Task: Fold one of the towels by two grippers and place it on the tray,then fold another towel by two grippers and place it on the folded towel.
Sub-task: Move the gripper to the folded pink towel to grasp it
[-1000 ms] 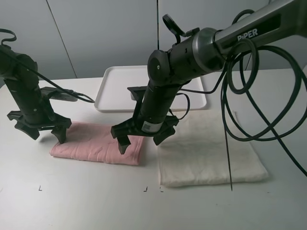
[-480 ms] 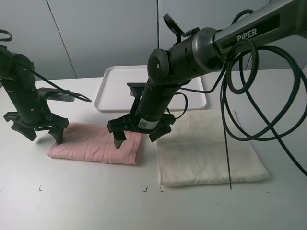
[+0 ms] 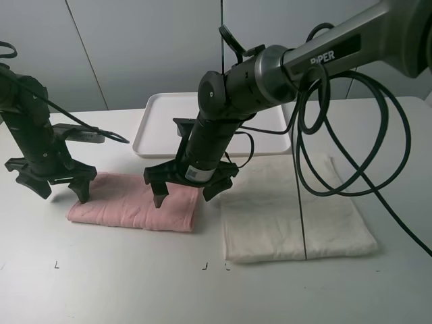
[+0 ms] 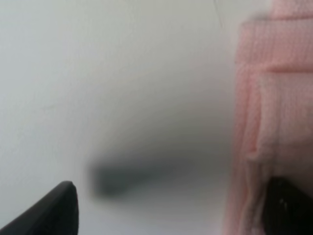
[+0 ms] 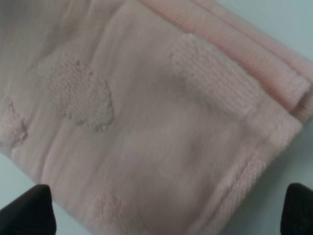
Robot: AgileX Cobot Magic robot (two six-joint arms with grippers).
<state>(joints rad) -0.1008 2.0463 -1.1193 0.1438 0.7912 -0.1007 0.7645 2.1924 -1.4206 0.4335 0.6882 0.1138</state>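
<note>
Left gripper (image 3: 62, 191) has its jaws wide apart and holds nothing. It straddles one short end of the pink towel (image 3: 131, 206), with one finger over the cloth edge and the other over bare bench (image 3: 101, 283). Right gripper (image 3: 183, 197) is also spread wide and empty, low over the opposite end. Its inner finger is above the cloth and its outer finger hangs past the towel's edge. Can't confirm contact from either wrist view.

Key relation: the towel's long axis runs gripper to gripper, one end under each. Layered hems in both wrist views suggest it's already doubled over, so I'd judge the next move is to pinch both ends and carry.

White tray (image 3: 169, 115) lies beyond the right gripper, much nearer that arm than the left. Nothing shows on the part I can see.

Bench is smooth and white, and the terry is soft, so the layers may slip apart if only the top ply gets pinched. Room is tight on one side: the cream towel (image 3: 297, 209) sits just beside the right gripper's outer finger, with a snag risk there. Right arm's cable (image 3: 302, 202) drapes across it.
</note>
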